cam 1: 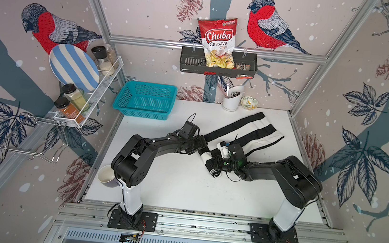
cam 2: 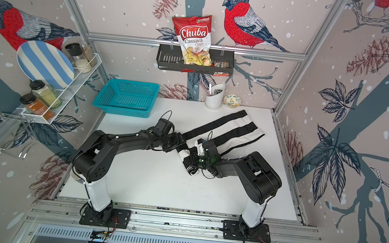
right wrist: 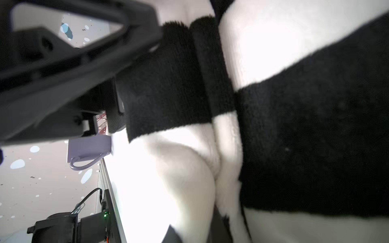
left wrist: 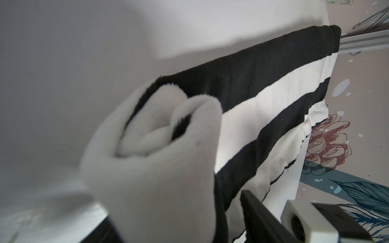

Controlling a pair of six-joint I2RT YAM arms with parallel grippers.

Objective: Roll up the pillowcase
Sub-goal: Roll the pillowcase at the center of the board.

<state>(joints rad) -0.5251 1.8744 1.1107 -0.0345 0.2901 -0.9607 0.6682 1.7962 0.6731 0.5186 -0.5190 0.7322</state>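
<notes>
The pillowcase (cam 1: pixel 244 130) (cam 2: pixel 227 128), fabric with broad black and white stripes, lies slanted across the white table (cam 1: pixel 180 190) from the far right toward the middle. Its near end is wound into a thick roll (cam 1: pixel 204 157) (left wrist: pixel 157 157). My left gripper (cam 1: pixel 200 149) (left wrist: pixel 174 210) stands open around one end of that roll, with a gap beside one finger (left wrist: pixel 259 212). At the roll's other end, my right gripper (cam 1: pixel 213 166) (right wrist: pixel 195 233) is shut on a white fold of the pillowcase (right wrist: pixel 189 178).
A teal basket (cam 1: pixel 145 99) sits at the table's far left. A white utensil holder (cam 1: pixel 231 101) and a small bowl (cam 1: pixel 249 103) stand at the back. A mug (cam 1: pixel 106 175) sits by the left arm's base. A wire rack (cam 1: pixel 91 100) hangs on the left wall.
</notes>
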